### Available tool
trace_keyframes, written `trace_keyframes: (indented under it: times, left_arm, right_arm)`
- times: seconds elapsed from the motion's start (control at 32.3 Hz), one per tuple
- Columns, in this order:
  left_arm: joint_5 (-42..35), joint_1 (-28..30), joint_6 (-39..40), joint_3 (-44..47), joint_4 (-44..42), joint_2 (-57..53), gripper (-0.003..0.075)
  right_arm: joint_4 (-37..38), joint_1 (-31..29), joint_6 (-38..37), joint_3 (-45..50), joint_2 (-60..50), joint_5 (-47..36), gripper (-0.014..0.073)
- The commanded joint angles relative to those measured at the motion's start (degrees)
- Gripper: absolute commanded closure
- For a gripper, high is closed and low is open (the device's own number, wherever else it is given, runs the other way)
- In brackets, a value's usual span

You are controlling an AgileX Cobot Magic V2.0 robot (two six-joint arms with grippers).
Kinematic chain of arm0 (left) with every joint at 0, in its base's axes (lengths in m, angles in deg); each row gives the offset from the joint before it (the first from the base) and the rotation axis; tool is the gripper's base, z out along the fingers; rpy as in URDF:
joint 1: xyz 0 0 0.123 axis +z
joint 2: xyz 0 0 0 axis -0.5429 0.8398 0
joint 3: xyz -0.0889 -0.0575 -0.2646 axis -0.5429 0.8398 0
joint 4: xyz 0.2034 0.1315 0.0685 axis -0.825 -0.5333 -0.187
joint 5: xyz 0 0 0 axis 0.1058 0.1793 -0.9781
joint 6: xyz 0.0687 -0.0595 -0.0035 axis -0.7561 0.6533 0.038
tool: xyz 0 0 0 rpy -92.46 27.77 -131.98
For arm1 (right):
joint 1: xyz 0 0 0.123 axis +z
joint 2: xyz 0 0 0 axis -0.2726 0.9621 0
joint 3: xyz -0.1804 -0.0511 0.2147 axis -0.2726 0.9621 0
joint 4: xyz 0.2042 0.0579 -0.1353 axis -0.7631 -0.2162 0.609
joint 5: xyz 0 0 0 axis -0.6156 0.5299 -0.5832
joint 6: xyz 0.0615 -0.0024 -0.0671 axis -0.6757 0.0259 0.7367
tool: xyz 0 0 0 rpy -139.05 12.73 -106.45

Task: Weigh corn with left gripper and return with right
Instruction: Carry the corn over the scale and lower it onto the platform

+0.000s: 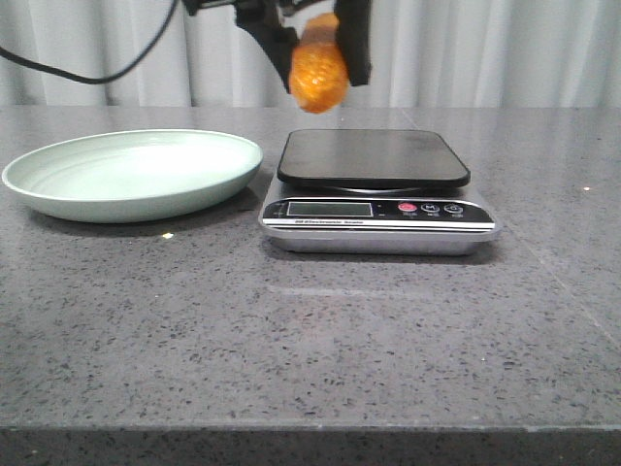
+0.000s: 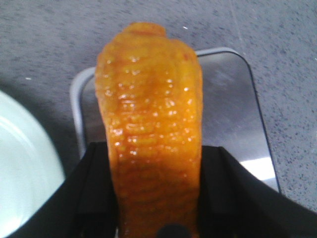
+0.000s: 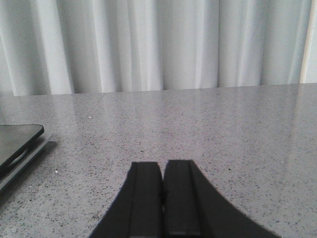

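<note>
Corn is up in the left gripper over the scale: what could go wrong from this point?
1. The corn hangs high above the scale, near its left edge; released from there, it may bounce or roll off toward the plate.
2. The left gripper holds only the corn's upper end, so the rounded cob might slip early.
3. The right gripper sits shut, so it must open before the return.

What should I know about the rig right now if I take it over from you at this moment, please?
Left end effector: shut on the corn, held in the air above the scale, near its left rear edge.
Right end effector: shut, empty, low over the bare table to the right of the scale.
Plate: empty, left of the scale.
Done: corn picked up.
Left: set it on the scale platform, release, then the right end effector returns it.
</note>
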Motion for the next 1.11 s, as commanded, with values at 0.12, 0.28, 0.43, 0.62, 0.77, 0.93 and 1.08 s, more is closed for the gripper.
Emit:
trace_keyframes:
  times: [0.12,0.28,0.43,0.62,0.77,0.93,1.08]
  left_arm:
    - [-2.5,-2.4,-0.1,-2.0,0.0,-0.9,0.0370]
    - [-2.5,-2.9,-0.1,-2.0,0.1,-0.3,0.0177]
    - [-2.5,-2.9,-0.1,-2.0,0.1,-0.2,0.0141]
    - [-1.5,-2.9,-0.1,-3.5,-0.3,-0.2,0.0142]
    - [1.3,-2.8,-0.1,-8.4,-4.3,-0.8,0.0190]
    - [3.8,-1.7,-6.7,-10.2,-5.6,-3.1,0.0353]
    - [5.9,1.7,-9.4,-8.8,-5.0,-6.1,0.0566]
  right_arm:
    - [0.4,-0.1,0.5,-0.4,-1.0,-4.6,0.0456]
    - [0.4,-0.1,0.5,-0.4,-1.0,-4.6,0.0456]
    - [0.4,-0.1,0.5,-0.4,-1.0,-4.6,0.0456]
    - [0.4,-0.1,0.5,-0.4,-1.0,-4.6,0.0456]
    - [0.4,-0.1,0.5,-0.4,-1.0,-4.6,0.0456]
    - [0.4,-0.1,0.5,-0.4,-1.0,-4.6,0.0456]
    - [0.4,-0.1,0.5,-0.4,-1.0,-4.6,0.0456]
